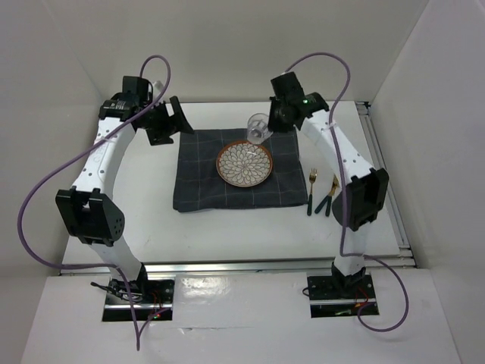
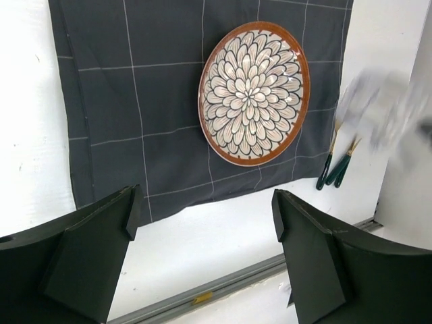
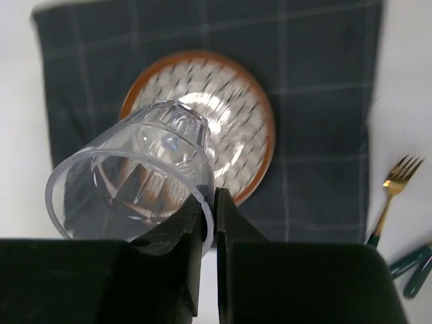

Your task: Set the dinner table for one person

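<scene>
The left hand (image 2: 206, 199) hovers off the cloth's far left corner, spread wide. One dark checked cloth (image 1: 198, 186) lies mid-tabletop (image 1: 151, 227) and carries one patterned plate (image 1: 245, 164). Above the cloth's far edge, the right hand (image 3: 212, 202) pinches one clear glass (image 3: 135, 175) by its rim. Right of the cloth lie one fork (image 1: 311, 193) and at least one more green-handled utensil (image 1: 330, 199).

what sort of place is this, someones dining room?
Probably a robotics lab cell: plain white walls box in the dinner table, left arm and right arm bolted on, one plate staged on a cloth.
</scene>
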### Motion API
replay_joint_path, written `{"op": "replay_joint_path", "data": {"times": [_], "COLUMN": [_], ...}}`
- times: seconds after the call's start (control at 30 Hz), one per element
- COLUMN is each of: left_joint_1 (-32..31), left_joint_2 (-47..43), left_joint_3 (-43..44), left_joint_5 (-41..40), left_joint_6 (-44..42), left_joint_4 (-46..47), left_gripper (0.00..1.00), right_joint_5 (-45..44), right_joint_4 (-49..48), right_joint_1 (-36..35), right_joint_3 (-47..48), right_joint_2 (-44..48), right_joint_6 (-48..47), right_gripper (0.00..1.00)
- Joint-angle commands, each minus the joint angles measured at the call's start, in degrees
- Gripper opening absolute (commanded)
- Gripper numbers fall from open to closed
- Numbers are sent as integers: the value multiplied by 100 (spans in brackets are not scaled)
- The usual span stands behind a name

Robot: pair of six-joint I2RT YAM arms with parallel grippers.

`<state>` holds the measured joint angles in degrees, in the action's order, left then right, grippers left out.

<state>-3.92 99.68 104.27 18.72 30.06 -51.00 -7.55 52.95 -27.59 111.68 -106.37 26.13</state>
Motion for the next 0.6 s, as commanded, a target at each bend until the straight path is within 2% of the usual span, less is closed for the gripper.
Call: {"op": "replay_joint_path", "data": {"times": [0.0,0.2,0.57], "left_joint_1": [-3,-3,-56], "left_joint_2": [-256,-256,-150], "left_joint_3": [-204,-398,-618], "left_joint_5": [35,-18,44], "left_joint_6": [-36,-88,-141], "left_joint_4": [73,11,11], "left_gripper": [96,97,97], "right_joint_5": [-335,-396,-239], "right_joint_4": [496,559,128], "right_joint_1": [586,1081,1634], "right_joint_3": [923,2251,2323], "right_joint_2": [-926,-2001,-2854], "right_joint_6": [-99,111,112], "right_gripper": [0,0,0]}}
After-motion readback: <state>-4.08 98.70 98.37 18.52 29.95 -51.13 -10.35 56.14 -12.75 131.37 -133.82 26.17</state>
